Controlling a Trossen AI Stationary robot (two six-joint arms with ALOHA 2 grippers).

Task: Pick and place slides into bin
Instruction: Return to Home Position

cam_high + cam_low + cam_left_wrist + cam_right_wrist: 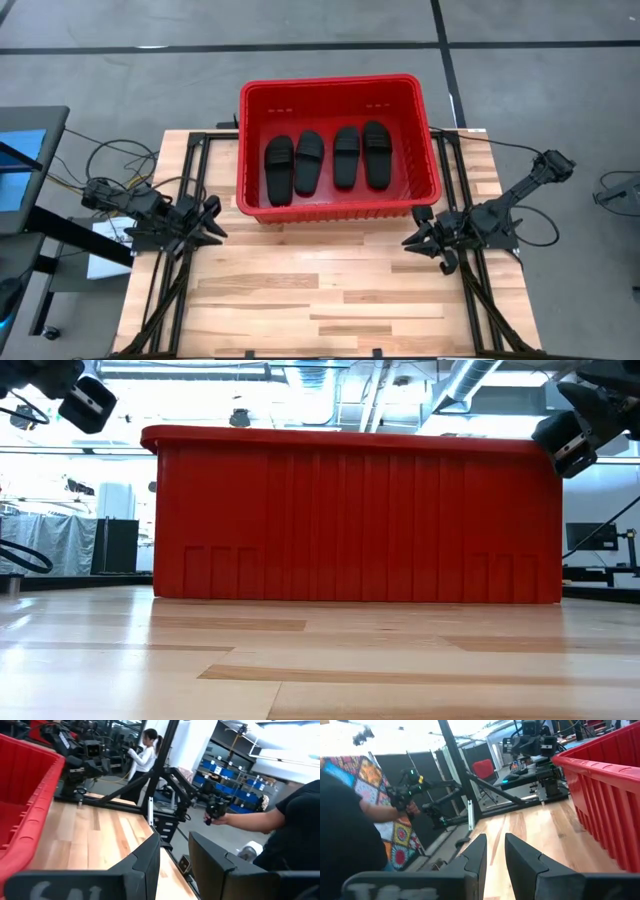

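Observation:
Four black slides (322, 159) lie side by side, soles down, on the floor of the red bin (254, 150), which stands on the wooden table at its far middle. My left gripper (215, 222) is open and empty just off the bin's near left corner; its fingers show in the left wrist view (174, 855). My right gripper (412, 238) is open and empty just off the bin's near right corner; its fingers show in the right wrist view (496, 851). In the low view the bin's near wall (350, 520) hides the slides.
The wooden table top (320, 290) stretches in front of the bin between the two arms. Black frame rails (180, 270) run along both table sides. A person (295, 825) holding a hand-held rig stands beyond the table edge; another person (145, 755) stands farther off.

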